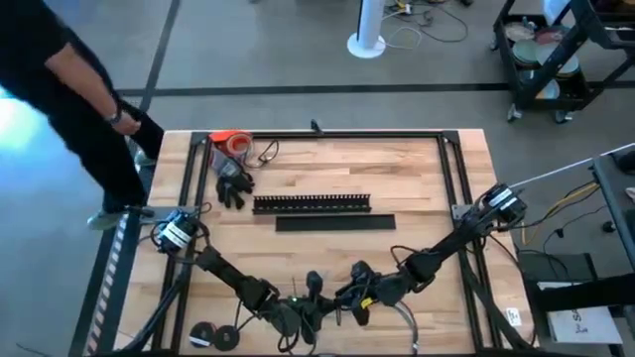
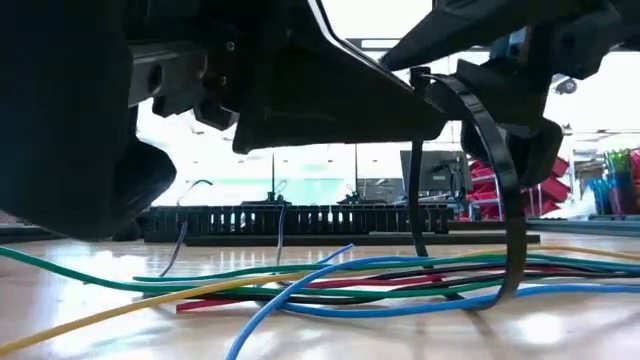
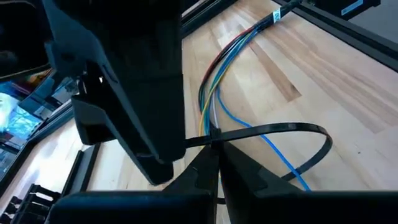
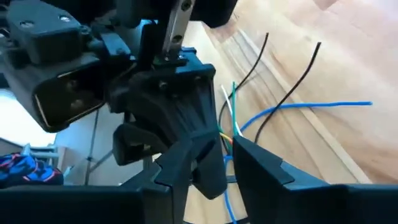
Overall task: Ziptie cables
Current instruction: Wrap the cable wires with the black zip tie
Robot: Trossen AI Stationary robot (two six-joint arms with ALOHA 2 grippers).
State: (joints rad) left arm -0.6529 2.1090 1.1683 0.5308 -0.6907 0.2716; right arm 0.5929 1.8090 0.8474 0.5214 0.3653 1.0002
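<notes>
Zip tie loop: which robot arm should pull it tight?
Probably right. In the left wrist view, the zip tie runs from its loop around the cables straight into the right end effector, so that arm could pull. The left end effector sits at the crossing, suited to steadying.

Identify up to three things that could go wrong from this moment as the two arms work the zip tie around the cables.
1. The zip tie forms a wide, loose loop around the cables; some splay apart on the table, so a few might end up outside it.
2. The left gripper and right gripper crowd together near the front edge; they might bump.
3. The tie's strap looks bent and might slip free.
</notes>
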